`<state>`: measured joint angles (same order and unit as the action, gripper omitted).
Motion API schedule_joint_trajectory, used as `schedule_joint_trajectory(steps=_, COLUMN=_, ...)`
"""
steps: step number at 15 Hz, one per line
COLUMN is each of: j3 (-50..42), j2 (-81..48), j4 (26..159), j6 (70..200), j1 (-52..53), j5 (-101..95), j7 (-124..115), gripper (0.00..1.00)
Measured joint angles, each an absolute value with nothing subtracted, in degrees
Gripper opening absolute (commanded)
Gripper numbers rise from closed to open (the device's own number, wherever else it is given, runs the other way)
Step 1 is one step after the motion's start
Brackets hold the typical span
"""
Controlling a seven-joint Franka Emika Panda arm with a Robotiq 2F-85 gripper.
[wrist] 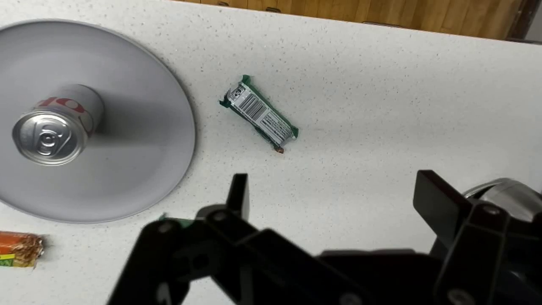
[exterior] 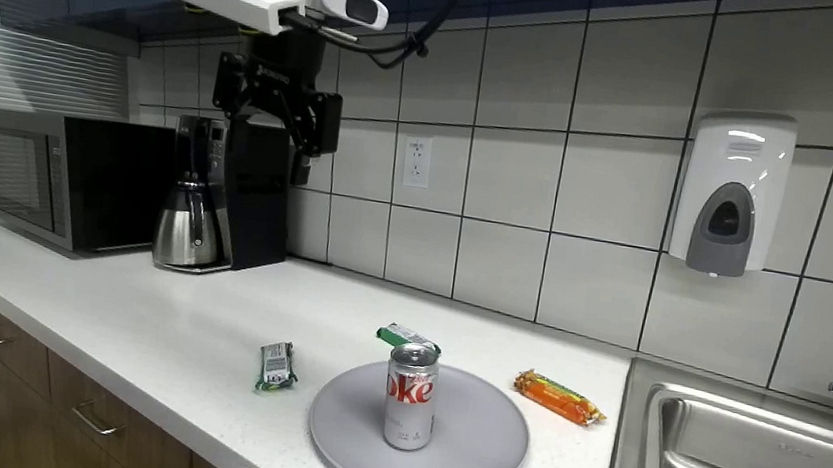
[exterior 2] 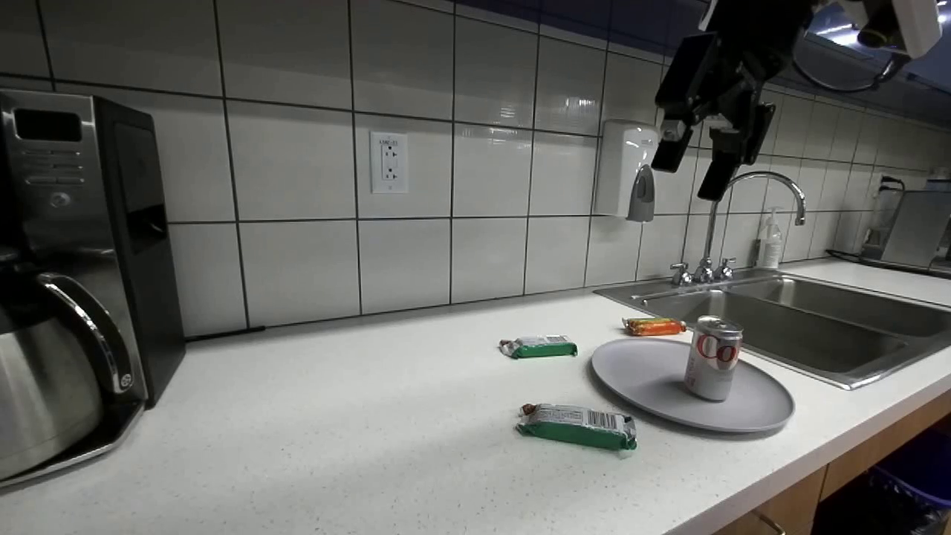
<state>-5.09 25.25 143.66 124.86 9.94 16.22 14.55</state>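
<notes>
My gripper [exterior: 267, 152] is open and empty, high above the counter; it also shows in an exterior view [exterior 2: 691, 167] and the wrist view [wrist: 332, 190]. A silver Coke can [exterior: 409, 420] stands upright on a round grey plate [exterior: 481, 453]; can [wrist: 48, 137] and plate [wrist: 144, 169] also show in the wrist view. A green-and-white wrapped bar [wrist: 260, 112] lies on the counter beside the plate. A second green-and-white bar [exterior 2: 539, 347] lies nearer the wall, mostly hidden by a finger in the wrist view. An orange wrapped bar [exterior: 559, 397] lies between plate and sink.
A coffee maker [exterior: 258, 199] with a steel carafe [exterior: 186, 230] and a microwave [exterior: 97, 183] stand at one end of the counter. A steel sink [exterior 2: 802, 327] with a faucet [exterior 2: 765, 177] is at the other. A soap dispenser [exterior: 735, 194] hangs on the tiled wall.
</notes>
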Motion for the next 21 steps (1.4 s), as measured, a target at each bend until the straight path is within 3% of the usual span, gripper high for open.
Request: schedule_joint_trajectory(steps=21, j3=-3.5, j2=22.9, j4=145.7, j6=128.7, j1=9.6, j5=14.7, j7=14.5, gripper=1.0)
